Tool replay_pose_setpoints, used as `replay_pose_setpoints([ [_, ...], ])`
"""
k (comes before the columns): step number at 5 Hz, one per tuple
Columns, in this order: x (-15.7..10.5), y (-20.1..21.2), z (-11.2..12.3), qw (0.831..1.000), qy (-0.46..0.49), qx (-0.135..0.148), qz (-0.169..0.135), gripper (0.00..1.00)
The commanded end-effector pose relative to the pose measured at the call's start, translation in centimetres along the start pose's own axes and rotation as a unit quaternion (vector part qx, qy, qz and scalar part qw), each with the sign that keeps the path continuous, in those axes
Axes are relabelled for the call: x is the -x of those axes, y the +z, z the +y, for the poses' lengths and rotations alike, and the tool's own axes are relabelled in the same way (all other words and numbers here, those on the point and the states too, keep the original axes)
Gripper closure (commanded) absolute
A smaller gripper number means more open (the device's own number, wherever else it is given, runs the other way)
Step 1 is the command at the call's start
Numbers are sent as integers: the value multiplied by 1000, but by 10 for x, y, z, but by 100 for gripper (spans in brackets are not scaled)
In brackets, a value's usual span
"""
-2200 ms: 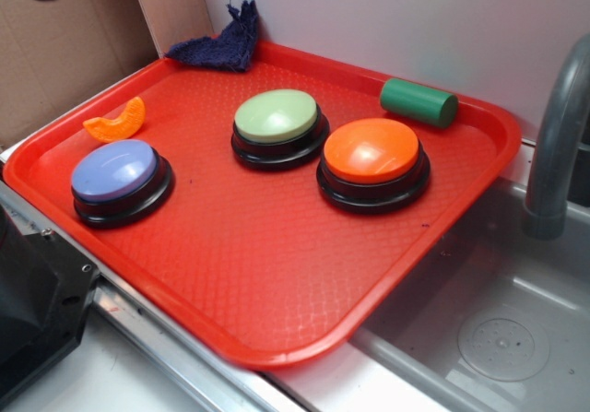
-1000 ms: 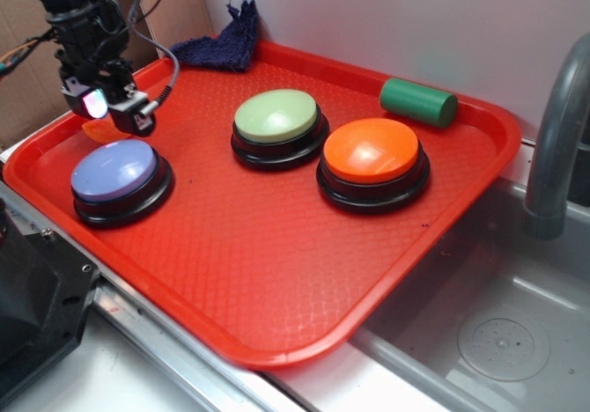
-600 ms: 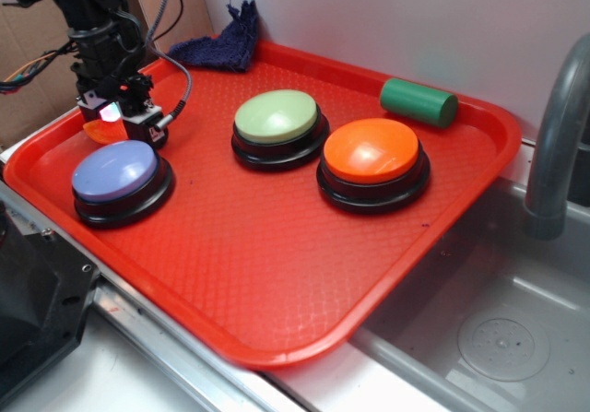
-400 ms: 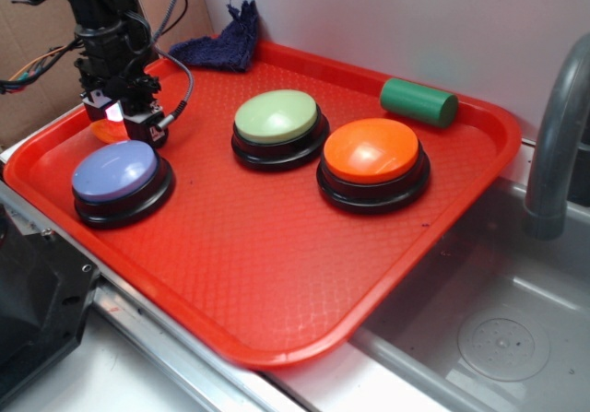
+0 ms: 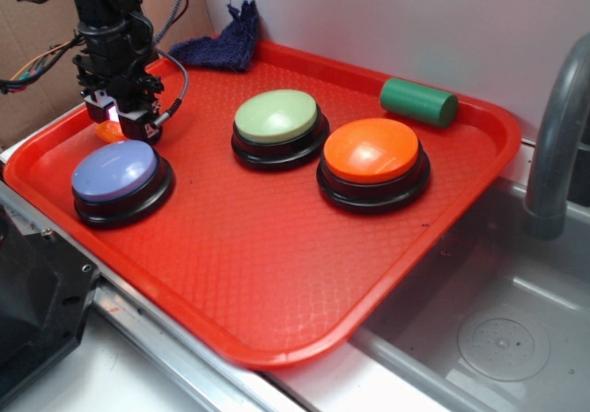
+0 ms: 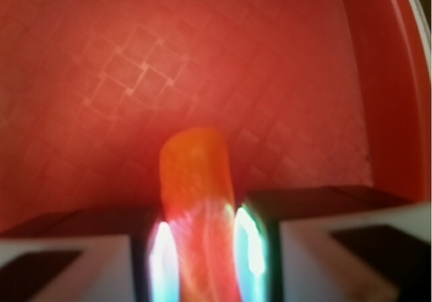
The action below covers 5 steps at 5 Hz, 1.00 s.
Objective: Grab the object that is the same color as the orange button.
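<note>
End effector (image 6: pixel 199 248) clamped on orange crescent (image 6: pixel 196 173), beside tray rim (image 6: pixel 385 79), lavender button (image 5: pixel 115 170) near.

The pincer (image 5: pixel 118 122) hides most of the orange slice (image 5: pixel 108 132) in the exterior view; the wrist view is blurred, the slice's (image 6: pixel 196 200) lower end cut off.

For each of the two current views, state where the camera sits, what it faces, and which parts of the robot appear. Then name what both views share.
Exterior: off the robot, above the tray's near corner, looking down across three buttons; shows the arm and gripper.
Wrist: on the arm, looking down past both fingers at the tray floor.
Shared: the orange crescent piece between the fingers, and the red tray.
</note>
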<state>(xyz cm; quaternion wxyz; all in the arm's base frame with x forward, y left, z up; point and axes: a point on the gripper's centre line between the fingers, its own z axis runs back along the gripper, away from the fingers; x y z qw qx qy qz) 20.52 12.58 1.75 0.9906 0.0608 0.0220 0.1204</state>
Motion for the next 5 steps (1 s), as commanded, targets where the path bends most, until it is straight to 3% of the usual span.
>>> replay_pose_setpoints([
  [1, 32, 102, -26, 1000, 21, -5, -22, 100],
  [2, 42, 145, -43, 999, 21, 14, -31, 100],
  [3, 54, 164, -69, 997, -25, 33, -62, 100],
  [4, 59, 169, -91, 990, -102, 5, -95, 100],
  [5, 61, 168, -94, 987, -129, 21, -96, 100],
])
